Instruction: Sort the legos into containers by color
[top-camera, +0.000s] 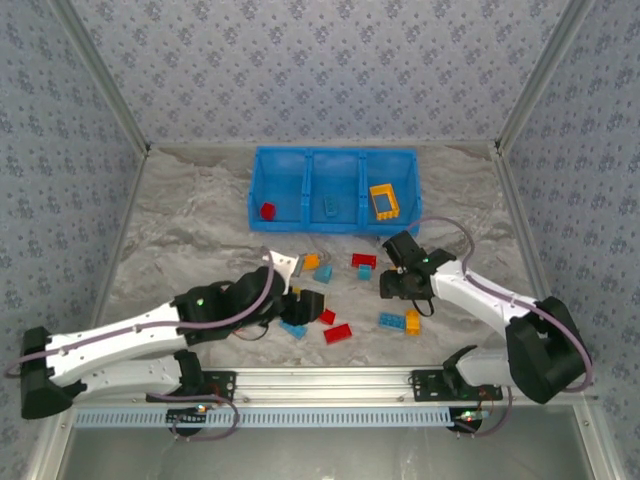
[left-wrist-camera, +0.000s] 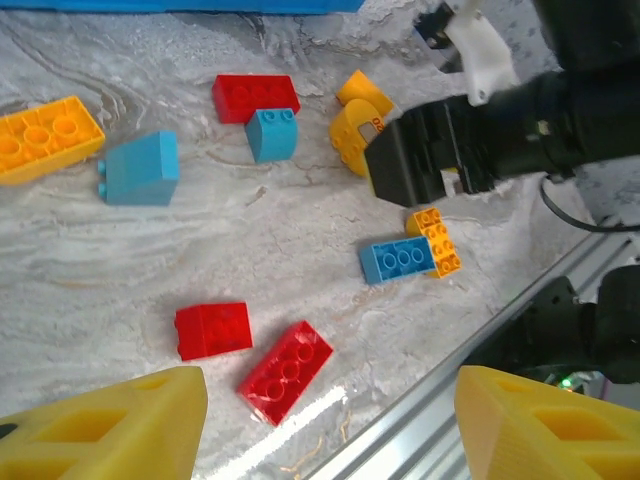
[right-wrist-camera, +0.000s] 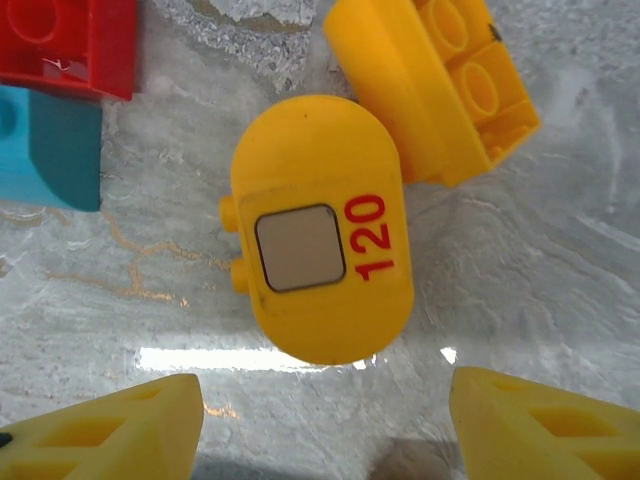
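Ahead of right gripper (right-wrist-camera: 322, 425), rounded yellow brick (right-wrist-camera: 320, 270), another yellow brick touching it

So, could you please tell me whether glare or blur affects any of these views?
Right wrist view: a bright glare strip on the marble tabletop just below the yellow brick marked 120, which is sharp. Left wrist view: a glare patch beside the nearest red brick. Top external view: even light, only soft shadows.

Marbled tabletop (top-camera: 200, 230); patterned walls (top-camera: 320, 70); aluminium rail (top-camera: 320, 379).
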